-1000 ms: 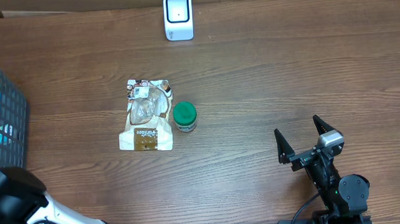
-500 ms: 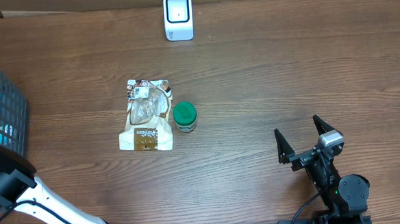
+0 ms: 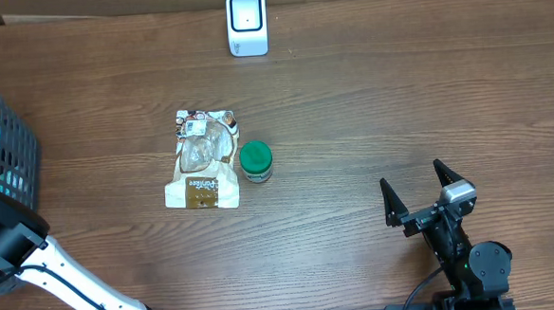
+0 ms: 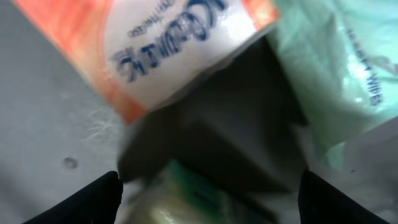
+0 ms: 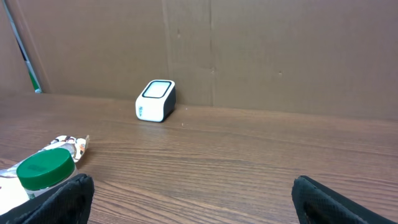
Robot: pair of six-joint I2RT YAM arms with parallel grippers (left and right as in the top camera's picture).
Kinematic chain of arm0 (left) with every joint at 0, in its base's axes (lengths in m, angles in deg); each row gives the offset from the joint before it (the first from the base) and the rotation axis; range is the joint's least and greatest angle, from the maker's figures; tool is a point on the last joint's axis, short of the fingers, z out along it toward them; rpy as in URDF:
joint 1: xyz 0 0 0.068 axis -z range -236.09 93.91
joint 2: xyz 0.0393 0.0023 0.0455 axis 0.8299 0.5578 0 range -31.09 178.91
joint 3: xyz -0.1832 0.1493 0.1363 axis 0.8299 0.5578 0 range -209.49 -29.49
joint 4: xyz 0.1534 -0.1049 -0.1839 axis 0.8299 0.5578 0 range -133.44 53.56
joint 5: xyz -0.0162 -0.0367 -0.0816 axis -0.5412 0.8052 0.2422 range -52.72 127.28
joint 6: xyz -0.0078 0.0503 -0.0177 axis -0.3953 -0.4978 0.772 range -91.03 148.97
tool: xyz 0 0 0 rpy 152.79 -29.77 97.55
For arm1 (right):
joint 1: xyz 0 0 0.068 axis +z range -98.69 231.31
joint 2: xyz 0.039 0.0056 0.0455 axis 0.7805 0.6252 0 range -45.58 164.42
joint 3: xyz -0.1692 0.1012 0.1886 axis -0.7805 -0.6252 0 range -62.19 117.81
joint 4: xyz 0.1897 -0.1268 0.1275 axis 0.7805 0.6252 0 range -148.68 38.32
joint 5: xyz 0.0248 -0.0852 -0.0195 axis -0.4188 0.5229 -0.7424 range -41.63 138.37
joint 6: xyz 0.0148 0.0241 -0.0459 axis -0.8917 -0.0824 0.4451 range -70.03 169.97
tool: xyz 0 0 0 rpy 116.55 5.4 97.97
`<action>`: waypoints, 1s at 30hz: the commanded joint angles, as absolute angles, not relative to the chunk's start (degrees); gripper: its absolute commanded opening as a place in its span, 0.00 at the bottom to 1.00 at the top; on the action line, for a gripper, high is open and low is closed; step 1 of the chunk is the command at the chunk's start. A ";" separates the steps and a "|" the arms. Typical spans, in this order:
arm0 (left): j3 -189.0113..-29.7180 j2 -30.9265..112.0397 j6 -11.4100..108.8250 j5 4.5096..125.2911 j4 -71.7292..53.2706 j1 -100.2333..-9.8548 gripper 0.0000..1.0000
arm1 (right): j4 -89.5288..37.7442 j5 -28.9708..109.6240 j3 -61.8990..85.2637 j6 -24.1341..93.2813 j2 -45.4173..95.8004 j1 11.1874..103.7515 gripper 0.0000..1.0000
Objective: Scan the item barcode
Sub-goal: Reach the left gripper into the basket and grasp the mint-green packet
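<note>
In the left wrist view, two soft packets lay directly under the left gripper (image 4: 211, 194): an orange-and-white packet (image 4: 174, 43) with blue lettering and a pale green packet (image 4: 339, 68) of crinkled film. Both were blurred, and no barcode could be read on them. The gripper's two dark fingertips (image 4: 93, 198) stood wide apart and held nothing.

Seen from overhead, one black mesh basket (image 3: 8, 141) stood at the left edge of the brown wooden table (image 3: 397, 92), and the left arm (image 3: 16, 246) reached toward it. One white box-shaped scanner (image 3: 247, 24) stood at the far edge, with nothing in front of it. Near the middle lay one flat snack bag (image 3: 204, 161), and one jar with a round green lid (image 3: 256, 162) stood touching its right side. The right gripper (image 3: 417, 193) waited fully spread and empty, well apart from them.
</note>
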State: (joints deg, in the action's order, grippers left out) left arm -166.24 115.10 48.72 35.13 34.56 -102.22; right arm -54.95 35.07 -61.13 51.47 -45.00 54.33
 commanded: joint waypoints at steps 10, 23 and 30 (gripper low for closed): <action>-166.32 118.95 49.75 35.42 37.84 -101.92 0.04 | -55.24 34.96 -61.72 51.34 -45.42 54.22 1.00; -182.24 92.67 51.71 39.24 41.69 -100.85 0.04 | -55.24 34.96 -61.72 51.34 -45.42 54.22 1.00; -182.24 77.09 49.81 43.52 44.13 -93.50 0.04 | -55.24 34.96 -61.72 51.34 -45.42 54.22 1.00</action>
